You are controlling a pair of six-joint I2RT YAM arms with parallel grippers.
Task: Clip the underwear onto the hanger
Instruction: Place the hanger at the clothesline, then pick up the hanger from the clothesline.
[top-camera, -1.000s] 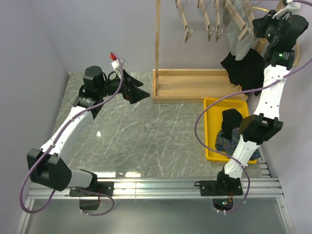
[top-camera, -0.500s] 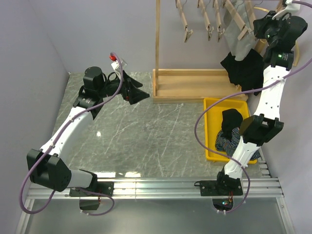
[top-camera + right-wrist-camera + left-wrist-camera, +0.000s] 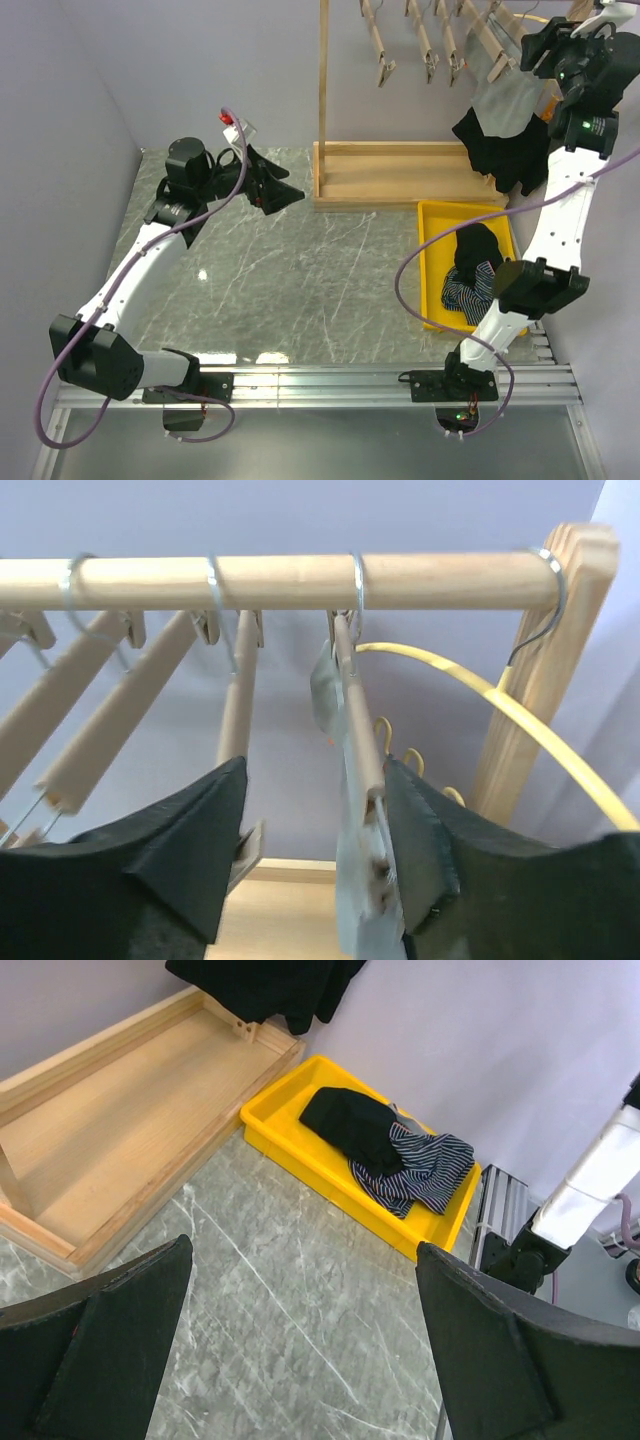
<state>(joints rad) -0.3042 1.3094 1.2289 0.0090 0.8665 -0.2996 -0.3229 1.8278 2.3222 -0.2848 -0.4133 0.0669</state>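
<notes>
- The marble counter [image 3: 300, 290] carried a wooden rack [image 3: 400, 175] along its far edge and a yellow bin [image 3: 427, 270] at its right edge, just in front of the rack's base.
- The rack's rail [image 3: 280, 580] held a row of wooden clip hangers. A black garment [image 3: 500, 150] hung at its right end.
- A pale grey underwear [image 3: 510, 100] hung beside that black garment, its top edge at the clip of the rightmost wooden hanger [image 3: 352, 710]. Whether the clip had bitten fully could not be told.
- A striped underwear [image 3: 425, 1165] lay crumpled in the bin, partly under a black piece [image 3: 345, 1125], and was probably next.
- The left fingers [image 3: 110, 1350] were spread wide and empty, hovering over the counter's far left part, well apart from the bin.
- The right fingers [image 3: 190, 860] were up at the rail, parted and holding nothing, with the hanger's arm between them and close to one finger.
- The cloth looked light, limp and easily bunched. It would likely sag or slip from a shallow pinch, so a hold on the firmer waistband edge, near a corner, seemed best for feeding a clip.
</notes>
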